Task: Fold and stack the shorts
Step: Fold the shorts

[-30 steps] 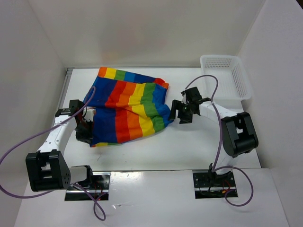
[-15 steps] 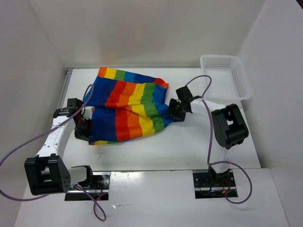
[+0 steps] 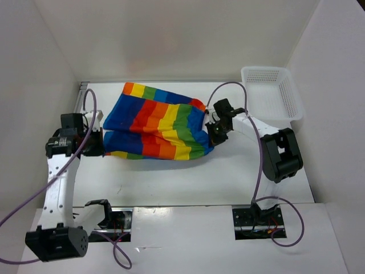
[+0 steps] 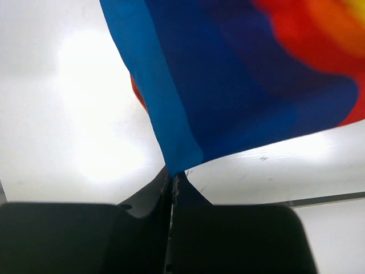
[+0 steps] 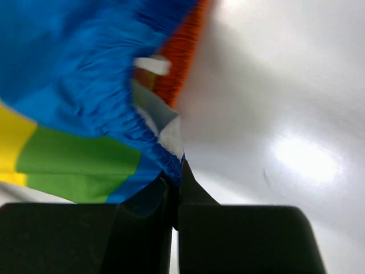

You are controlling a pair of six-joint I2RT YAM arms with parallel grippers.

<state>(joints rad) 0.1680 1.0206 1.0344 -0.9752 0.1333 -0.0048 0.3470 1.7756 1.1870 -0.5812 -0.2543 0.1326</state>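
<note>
The rainbow shorts [image 3: 157, 123] are stretched between both arms, with their left side lifted above the white table, with stripes of blue, red, orange, yellow and green. My left gripper [image 3: 98, 142] is shut on their blue left corner; the left wrist view shows the blue cloth [image 4: 188, 103] pinched at the tips of my left gripper [image 4: 174, 174]. My right gripper [image 3: 214, 132] is shut on the blue gathered waistband at the right edge. In the right wrist view that waistband [image 5: 131, 123] runs into my right gripper [image 5: 174, 178], with a white inner label beside it.
A white lattice basket [image 3: 272, 94] stands at the back right corner of the table. White walls enclose the table at the back and both sides. Purple cables loop from both arms.
My right gripper closed on the waistband. The left arm then lifted its side of the shorts, and the lower edge there rose off the table while the left arm swung up and outward.
</note>
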